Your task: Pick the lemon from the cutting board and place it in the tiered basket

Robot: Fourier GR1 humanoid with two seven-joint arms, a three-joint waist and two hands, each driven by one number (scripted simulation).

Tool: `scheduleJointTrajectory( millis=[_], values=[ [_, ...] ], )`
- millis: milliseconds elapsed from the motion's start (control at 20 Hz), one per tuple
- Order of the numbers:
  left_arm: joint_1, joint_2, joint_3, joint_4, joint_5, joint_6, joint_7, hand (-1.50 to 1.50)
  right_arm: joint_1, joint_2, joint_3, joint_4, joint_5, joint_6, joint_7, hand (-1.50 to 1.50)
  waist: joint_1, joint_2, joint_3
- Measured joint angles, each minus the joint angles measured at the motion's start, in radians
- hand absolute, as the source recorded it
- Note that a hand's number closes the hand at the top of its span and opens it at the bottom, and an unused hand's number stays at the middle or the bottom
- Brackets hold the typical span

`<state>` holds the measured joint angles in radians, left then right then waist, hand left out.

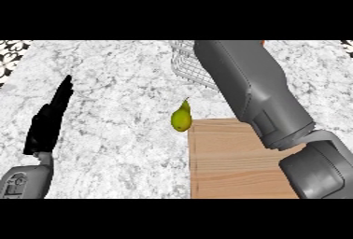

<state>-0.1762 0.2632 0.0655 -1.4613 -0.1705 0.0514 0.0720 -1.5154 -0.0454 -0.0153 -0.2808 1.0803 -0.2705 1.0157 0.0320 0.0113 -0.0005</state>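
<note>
- Right forearm spans cutting board toward wire tiered basket; right hand hidden, grasp unknown.
- Left hand rests released, fingers straight.
- Yellow-green pear-shaped fruit, not the lemon, lies beside the board's corner.
- Advice: confirm hold before lowering into basket.

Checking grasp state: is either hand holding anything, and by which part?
Left hand holds nothing, fingers straight. The right hand is hidden past its forearm near the basket, so cannot tell. No lemon visible on the board.
</note>
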Motion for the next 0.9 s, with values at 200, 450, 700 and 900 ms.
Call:
scheduleJointTrajectory(
  millis=[200, 450, 700, 900],
  values=[
    [0.009, -0.002, 0.002, 0.002, -0.006, 0.002, -0.006, 0.0, 0.049, 0.008, -0.025, -0.029, -0.014, -0.079, -0.018, -1.5, -0.005, -0.003, 0.0],
    [0.013, 0.006, 0.017, 0.006, 0.003, -0.007, -0.014, 0.0, 0.087, 0.014, -0.032, -0.084, 0.003, -0.209, -0.021, -1.5, -0.009, -0.004, 0.0],
    [0.002, 0.004, 0.025, 0.019, -0.002, 0.0, -0.008, 0.0, 0.067, 0.001, -0.019, -0.167, 0.048, -0.259, 0.0, -1.5, -0.024, -0.011, 0.0],
    [0.034, 0.003, 0.03, 0.012, -0.003, 0.001, -0.02, 0.0, 0.068, -0.018, -0.022, -0.247, 0.08, -0.247, 0.04, -1.5, -0.039, -0.02, 0.0]
  ],
)
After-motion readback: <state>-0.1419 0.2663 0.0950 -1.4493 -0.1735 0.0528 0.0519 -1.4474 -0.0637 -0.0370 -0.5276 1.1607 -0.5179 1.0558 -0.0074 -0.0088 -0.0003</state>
